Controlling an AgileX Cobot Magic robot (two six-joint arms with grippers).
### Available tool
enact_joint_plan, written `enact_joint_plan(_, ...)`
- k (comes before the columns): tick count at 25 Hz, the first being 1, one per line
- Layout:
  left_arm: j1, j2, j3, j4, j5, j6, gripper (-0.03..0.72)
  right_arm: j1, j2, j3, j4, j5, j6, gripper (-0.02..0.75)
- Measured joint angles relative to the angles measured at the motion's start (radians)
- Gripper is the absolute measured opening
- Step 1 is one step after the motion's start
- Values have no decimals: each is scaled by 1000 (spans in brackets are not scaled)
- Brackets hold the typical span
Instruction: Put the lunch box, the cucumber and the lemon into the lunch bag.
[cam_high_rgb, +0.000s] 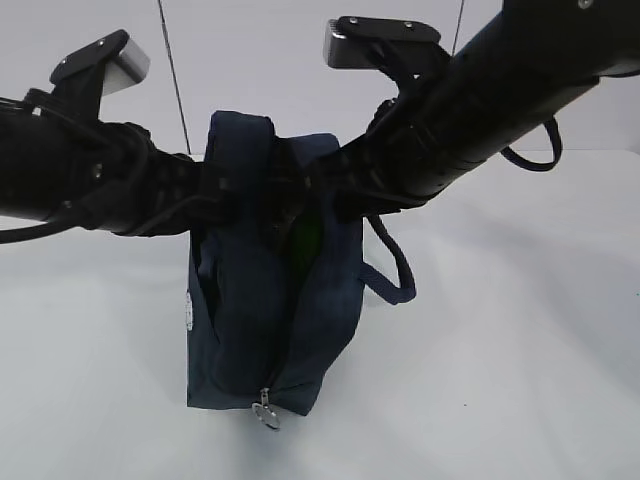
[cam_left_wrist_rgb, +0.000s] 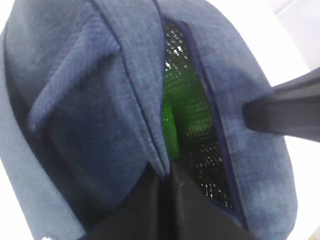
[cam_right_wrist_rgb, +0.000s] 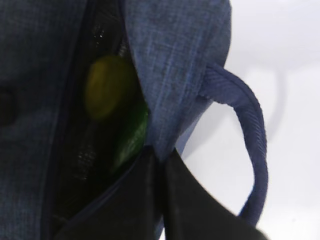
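The navy lunch bag (cam_high_rgb: 300, 330) is held up over the middle of the table, its top zipper open. My left gripper (cam_left_wrist_rgb: 167, 172) is shut on the left rim of the bag's opening (cam_left_wrist_rgb: 150, 125). My right gripper (cam_right_wrist_rgb: 162, 155) is shut on the right rim (cam_right_wrist_rgb: 170, 75). Inside the gap lie the green cucumber (cam_right_wrist_rgb: 131, 135), also seen in the left wrist view (cam_left_wrist_rgb: 170, 125) and as a green sliver in the exterior view (cam_high_rgb: 306, 240), and the yellow lemon (cam_right_wrist_rgb: 107, 86). The lunch box is hidden.
The silver ring zipper pull (cam_high_rgb: 266, 412) hangs at the bag's near bottom end. One loop handle (cam_high_rgb: 392, 262) droops on the bag's right side, also in the right wrist view (cam_right_wrist_rgb: 250, 140). White table (cam_high_rgb: 520, 380) surrounds the bag.
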Motion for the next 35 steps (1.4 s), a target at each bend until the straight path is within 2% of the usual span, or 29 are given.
enact_joint_plan(7, -4, 2, -9, 44, -3, 2, -6, 0, -37, 20, -10, -70, 2, 8)
enact_joint_plan(15, -4, 15, -10, 73, -12, 2, -6, 0, -39, 28, -52, -80, 4, 8)
enact_joint_plan(26, -6, 74, -17, 97, -82, 2, -6, 0, -41, 122, -56, -236, 4, 8)
enact_joint_plan(35, -6, 76, -17, 103, -96, 2, -6, 0, 34, 128, -56, -331, 4, 8)
